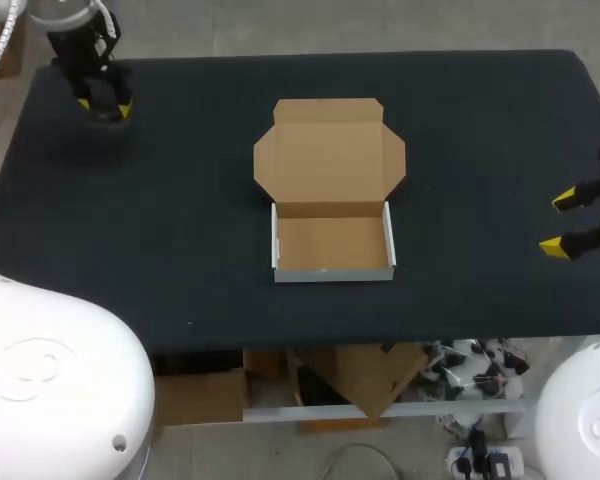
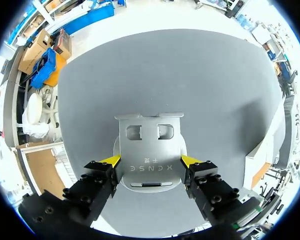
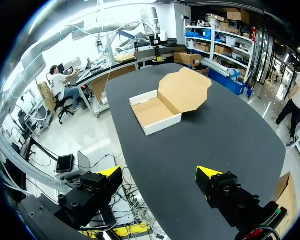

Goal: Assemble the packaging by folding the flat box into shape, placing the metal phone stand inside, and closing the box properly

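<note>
Cardboard box [image 1: 332, 243]: centre of the head view on the desk [image 1: 130, 240]. It is already folded into a shallow tray with white outer walls. The lid [image 1: 330, 155] lies open and tilted up off the desk beyond the tray, toward the upper part of the frame. The tray is empty.
Metal phone stand [image 2: 150, 145]: between the yellow tips of the left end effector [image 2: 150, 161], which sits at the upper left of the head view, well apart from the box. The stand itself cannot be made out in the head view.
Left end effector: both tips bear on the stand's side edges, so it is clamped on the stand.
Right end effector [image 1: 559, 223]: right edge of the head view, fingers spread, nothing between them.
Stand handling (judgement): stiff, smooth sheet metal that may slip or pivot in a narrow edge grip. Best held across the flat plate and kept level.
Box handling (judgement): light, thin card that slides and crushes easily. Steady a wall while loading, and take the lid by its front edge and flaps.
</note>
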Controlling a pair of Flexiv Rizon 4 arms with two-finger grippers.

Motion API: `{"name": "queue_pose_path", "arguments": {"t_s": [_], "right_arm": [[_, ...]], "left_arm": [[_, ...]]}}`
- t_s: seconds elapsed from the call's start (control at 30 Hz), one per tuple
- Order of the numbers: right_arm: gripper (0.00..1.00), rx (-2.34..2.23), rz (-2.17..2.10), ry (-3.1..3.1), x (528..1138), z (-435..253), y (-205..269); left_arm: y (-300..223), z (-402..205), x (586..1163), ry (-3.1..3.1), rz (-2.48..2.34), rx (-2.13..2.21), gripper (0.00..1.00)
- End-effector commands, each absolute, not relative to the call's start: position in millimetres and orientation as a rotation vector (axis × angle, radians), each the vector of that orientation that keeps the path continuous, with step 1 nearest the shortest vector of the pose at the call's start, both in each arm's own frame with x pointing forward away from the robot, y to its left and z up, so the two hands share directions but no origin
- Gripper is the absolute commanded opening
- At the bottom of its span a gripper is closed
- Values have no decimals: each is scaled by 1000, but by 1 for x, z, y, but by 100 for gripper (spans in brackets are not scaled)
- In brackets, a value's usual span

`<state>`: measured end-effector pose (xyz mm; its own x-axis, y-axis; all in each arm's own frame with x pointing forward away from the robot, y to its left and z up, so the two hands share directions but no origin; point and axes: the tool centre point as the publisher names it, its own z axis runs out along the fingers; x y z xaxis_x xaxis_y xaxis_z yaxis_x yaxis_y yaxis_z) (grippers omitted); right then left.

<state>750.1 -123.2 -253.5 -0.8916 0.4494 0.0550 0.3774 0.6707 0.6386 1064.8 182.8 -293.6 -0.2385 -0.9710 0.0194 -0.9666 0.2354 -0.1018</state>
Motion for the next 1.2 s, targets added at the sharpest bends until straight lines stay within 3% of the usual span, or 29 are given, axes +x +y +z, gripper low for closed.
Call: {"name": "queue_pose_path", "arguments": {"t_s": [0.03, 1.2], "right_arm": [[100, 676, 1026, 2766, 745, -257, -123], [100, 595, 957, 2843, 742, -273, -116]], "left_arm": [[181, -291, 1061, 2428, -136, -1902, 0], [178, -287, 1056, 2423, -122, -1899, 0]]}}
